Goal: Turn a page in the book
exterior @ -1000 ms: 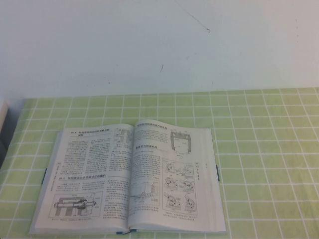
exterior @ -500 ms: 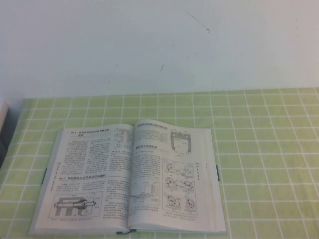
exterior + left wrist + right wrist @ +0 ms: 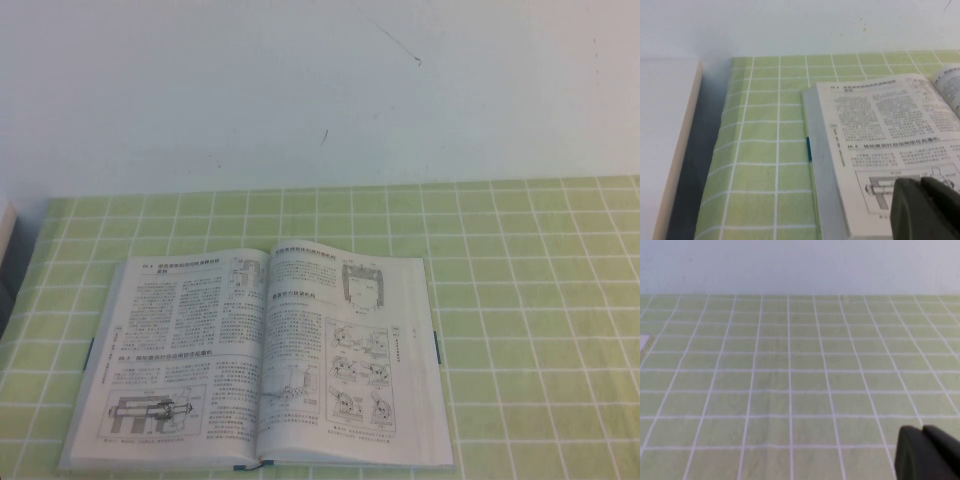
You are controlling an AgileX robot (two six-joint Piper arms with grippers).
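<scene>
High view shows the large thick technical book (image 3: pixel 265 365) lying open and flat in the lower left of the frame, on a green tablecloth with a white grid (image 3: pixel 540 300). Its right-hand leaf, the thin white paper page (image 3: pixel 350 350) printed with a U-shaped diagram and a boxed grid of mechanical drawings, rests on the stack beneath it, and a thin blue ribbon marker (image 3: pixel 250 466) peeks out at the spine's near end.

No arm appears in this view. In the left wrist view, the dark left gripper (image 3: pixel 925 207) sits in the lower right corner, above the book's left leaf; I cannot tell how its jaws stand. In the right wrist view, the dark right gripper (image 3: pixel 927 452) sits in the lower right corner over bare cloth, its jaws closed on nothing.

The page is probably light, limp and easy to crease or tear. A sensible place to take it is the free outer edge or a near corner, lifted gently so only one leaf comes away.

No containers are visible.
</scene>
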